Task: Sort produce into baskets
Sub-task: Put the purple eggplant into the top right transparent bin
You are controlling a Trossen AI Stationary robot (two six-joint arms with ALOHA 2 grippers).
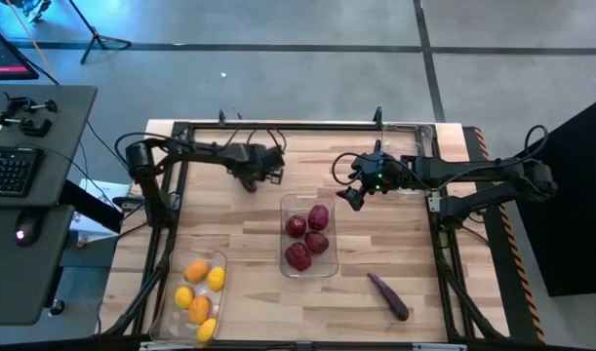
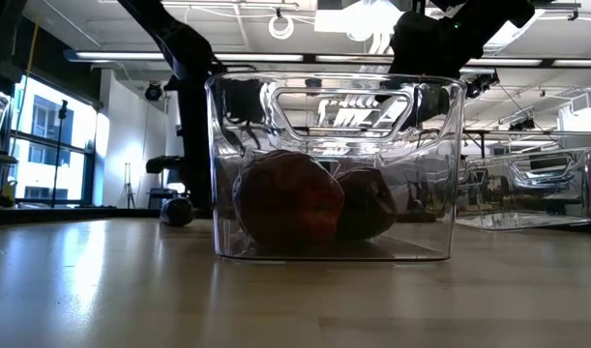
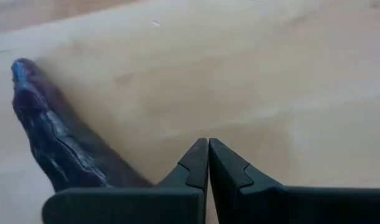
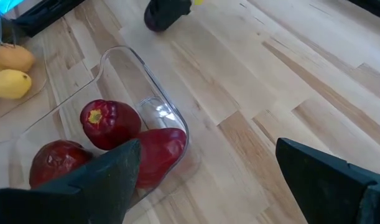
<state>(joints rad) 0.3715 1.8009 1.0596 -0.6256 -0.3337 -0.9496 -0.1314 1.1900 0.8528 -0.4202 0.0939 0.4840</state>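
My left gripper [image 1: 257, 175] [image 3: 208, 155] is shut and hangs low over the far middle of the table. A slim dark purple eggplant [image 3: 53, 130] lies on the wood right beside its finger; the low view shows it end-on [image 2: 176, 211]. A second eggplant [image 1: 387, 295] lies near the front right. My right gripper [image 1: 351, 195] [image 4: 208, 149] is open in the air above the far end of the middle basket [image 1: 283, 234] [image 4: 146, 68]. That basket holds several dark red fruits [image 1: 307, 239] [image 4: 109, 121]. The near-left basket [image 1: 171, 292] holds several yellow and orange fruits [image 1: 200, 292]. My left gripper has nothing between its shut fingers. The eggplant [image 3: 109, 171] runs close along the outer side of one finger [image 3: 190, 165] and passes behind the gripper's body. I cannot tell whether the finger touches it.
A third clear basket [image 1: 419, 132] [image 2: 537, 193] stands at the far right corner of the table. A dark frame [image 1: 278, 125] runs along the table's far edge and sides. Bare wood lies between the middle basket and the near-left basket.
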